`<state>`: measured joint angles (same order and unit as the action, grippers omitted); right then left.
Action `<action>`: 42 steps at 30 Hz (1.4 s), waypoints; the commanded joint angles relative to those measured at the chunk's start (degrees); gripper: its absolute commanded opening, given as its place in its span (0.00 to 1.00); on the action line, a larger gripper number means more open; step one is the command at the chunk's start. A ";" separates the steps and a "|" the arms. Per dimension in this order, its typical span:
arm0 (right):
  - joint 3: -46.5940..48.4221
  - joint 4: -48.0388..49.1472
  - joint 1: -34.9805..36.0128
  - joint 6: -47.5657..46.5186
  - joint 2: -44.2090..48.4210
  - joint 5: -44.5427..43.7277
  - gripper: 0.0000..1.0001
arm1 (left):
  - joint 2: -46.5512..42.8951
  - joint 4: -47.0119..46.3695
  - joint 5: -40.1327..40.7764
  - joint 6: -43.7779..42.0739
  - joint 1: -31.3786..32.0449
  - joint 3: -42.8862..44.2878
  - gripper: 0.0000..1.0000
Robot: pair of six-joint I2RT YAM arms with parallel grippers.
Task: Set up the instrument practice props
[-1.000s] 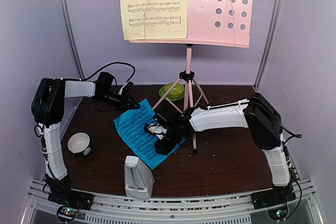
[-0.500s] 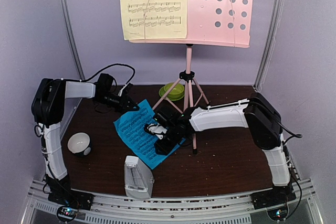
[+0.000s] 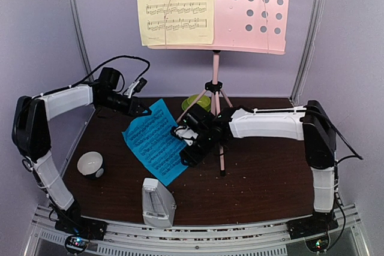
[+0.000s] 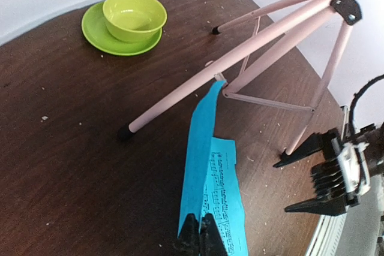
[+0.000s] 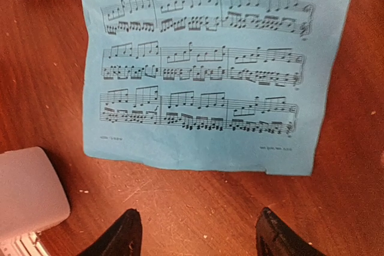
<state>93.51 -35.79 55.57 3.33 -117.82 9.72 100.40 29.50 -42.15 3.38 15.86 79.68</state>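
The blue page lies centre-left in the overhead view, partly lifted off the table. Its upper corner is pinched in the left gripper, whose jaws are closed tight on the paper at the bottom edge of the left wrist view, and its lower end appears to rest on the wood. The right gripper is spread wide with nothing between its fingers, just below the sheet's bottom edge. The sheet looks very light, thin and floppy. It would likely crease or tear if tugged, and may slip from one corner pinch. A second hold on the opposite edge seems wise before raising it to the bare half of the pink stand, beside the yellow page.
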 commanded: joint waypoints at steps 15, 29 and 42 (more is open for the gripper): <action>-13.71 12.45 -0.06 7.73 21.97 -2.25 0.86 | -20.24 6.76 12.94 -15.21 4.07 -4.56 0.00; -21.63 18.34 -0.10 4.99 34.54 -1.92 0.88 | -31.12 9.28 18.85 -13.77 8.36 -6.26 0.00; -31.22 25.00 -0.06 4.90 47.12 0.14 0.89 | -37.25 15.88 29.15 -12.58 17.55 -3.29 0.00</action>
<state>65.06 -14.26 55.53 8.73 -74.87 8.86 64.69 43.94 -16.97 -10.44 30.48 74.04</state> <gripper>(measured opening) 0.892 0.009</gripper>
